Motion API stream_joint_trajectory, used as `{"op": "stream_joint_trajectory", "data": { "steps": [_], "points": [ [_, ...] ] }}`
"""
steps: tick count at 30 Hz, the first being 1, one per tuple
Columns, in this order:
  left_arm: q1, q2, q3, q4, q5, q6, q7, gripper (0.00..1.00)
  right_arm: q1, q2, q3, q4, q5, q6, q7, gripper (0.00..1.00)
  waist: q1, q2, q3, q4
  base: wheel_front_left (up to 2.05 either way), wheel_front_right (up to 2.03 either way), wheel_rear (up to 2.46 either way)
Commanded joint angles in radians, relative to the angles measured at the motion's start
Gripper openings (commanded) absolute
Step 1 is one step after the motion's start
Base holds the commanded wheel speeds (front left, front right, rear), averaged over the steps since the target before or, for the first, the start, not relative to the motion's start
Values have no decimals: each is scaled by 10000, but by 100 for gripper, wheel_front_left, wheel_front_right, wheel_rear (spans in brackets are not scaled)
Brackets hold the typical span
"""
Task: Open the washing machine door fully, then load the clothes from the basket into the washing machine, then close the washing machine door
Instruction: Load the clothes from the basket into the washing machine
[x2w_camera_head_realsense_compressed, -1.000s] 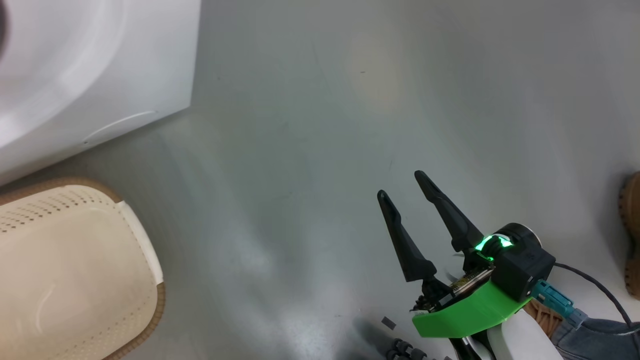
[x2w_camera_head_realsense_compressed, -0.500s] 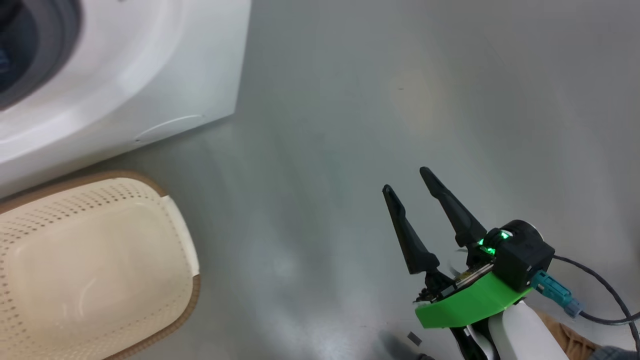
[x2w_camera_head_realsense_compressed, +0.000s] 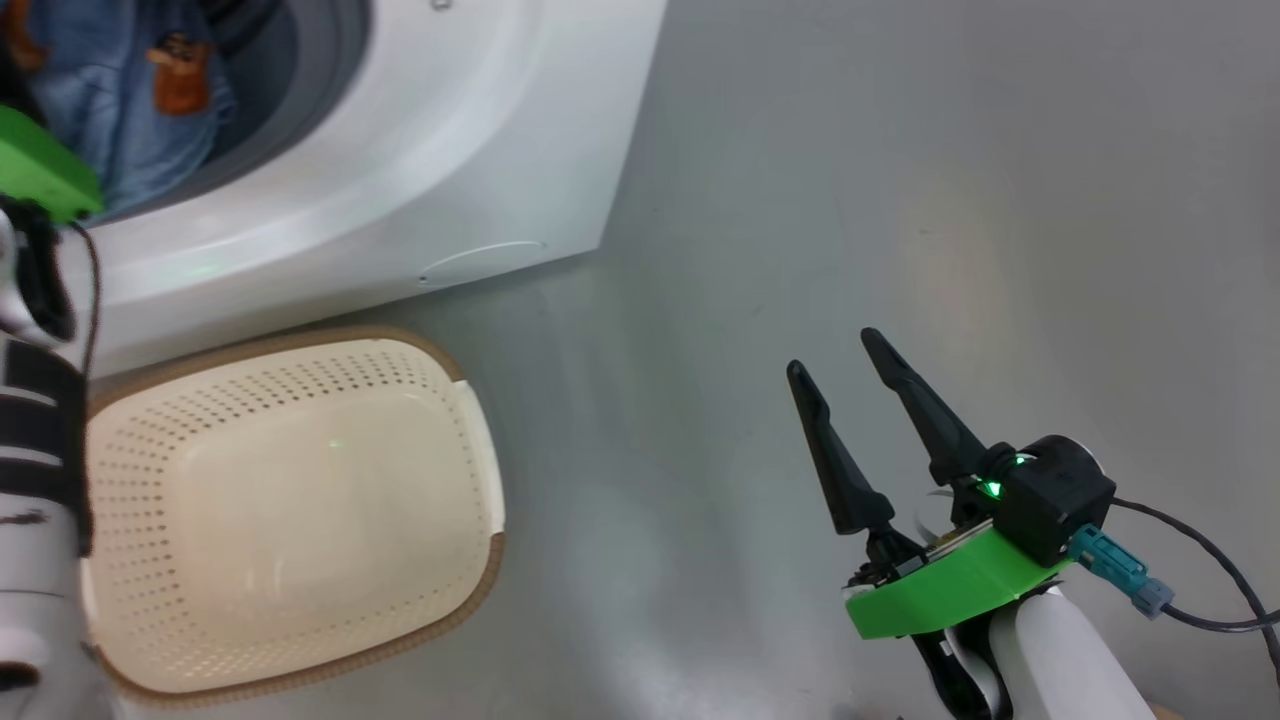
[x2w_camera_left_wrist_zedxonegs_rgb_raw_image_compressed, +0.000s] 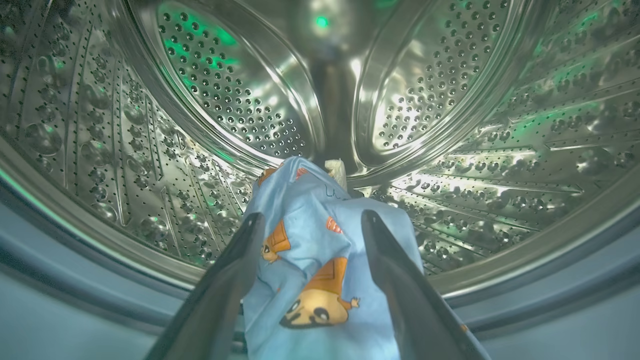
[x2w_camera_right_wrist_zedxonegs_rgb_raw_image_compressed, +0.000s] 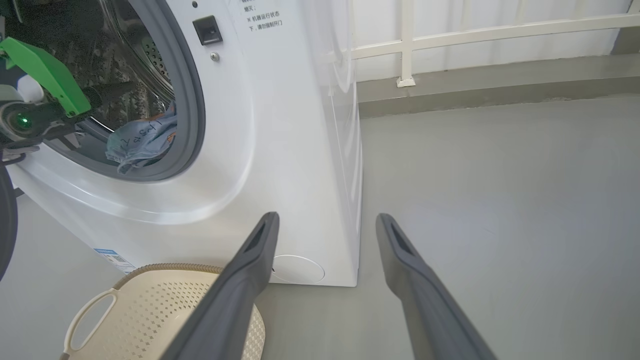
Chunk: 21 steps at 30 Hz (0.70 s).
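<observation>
Loading the washing machine (x2w_camera_head_realsense_compressed: 480, 150): it takes the upper left of the head view, its round mouth open so the left arm can reach inside. The steel drum (x2w_camera_left_wrist_zedxonegs_rgb_raw_image_compressed: 450, 100) curves all round the upper frame of the left wrist view.
Washing machine door (x2w_camera_right_wrist_zedxonegs_rgb_raw_image_compressed: 6, 220): a dark curved edge at the far left of the right wrist view is probably the door, swung clear of the mouth. Too little of it shows to be sure.
Basket (x2w_camera_head_realsense_compressed: 290, 500): it sits at the lower left of the head view, just in front of the machine's foot. That keeps the carry from basket to drum short. Its smooth floor is bare.
Clothes (x2w_camera_left_wrist_zedxonegs_rgb_raw_image_compressed: 310, 240): the blue printed garment lies at the drum's lower lip, centre-bottom in the left wrist view. In the right wrist view, part of it droops over the grey gasket (x2w_camera_right_wrist_zedxonegs_rgb_raw_image_compressed: 192, 100), so it probably needs pushing further in before the door can shut.
Left gripper (x2w_camera_left_wrist_zedxonegs_rgb_raw_image_compressed: 312, 216): it reaches into the mouth with its fingers spread on either side of the garment, pinching nothing.
Right gripper (x2w_camera_head_realsense_compressed: 832, 352): at the lower right of the head view, it hangs spread and empty over bare floor (x2w_camera_head_realsense_compressed: 900, 150). It is well apart from the machine and out of the left arm's way.
Stage: the loading looks nearly done, and closing the door remains.
</observation>
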Motion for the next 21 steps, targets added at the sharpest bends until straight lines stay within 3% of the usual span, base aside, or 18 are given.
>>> {"op": "stream_joint_trajectory", "data": {
  "steps": [1,13,21],
  "points": [
    [203,371,57,-327,9,-36,-51,100,38,9,116,-181,-89,16,-48,100,0,0,-277,353,0,0,0],
    [2087,-398,-495,-1702,-284,-513,-51,100,113,9,-566,-181,-717,16,-48,100,0,0,-489,1258,0,0,0],
    [3734,-489,-736,-3202,-705,-611,-42,100,80,9,-886,-241,-1088,16,-48,100,0,0,-533,1742,0,0,0]
  ]
}}
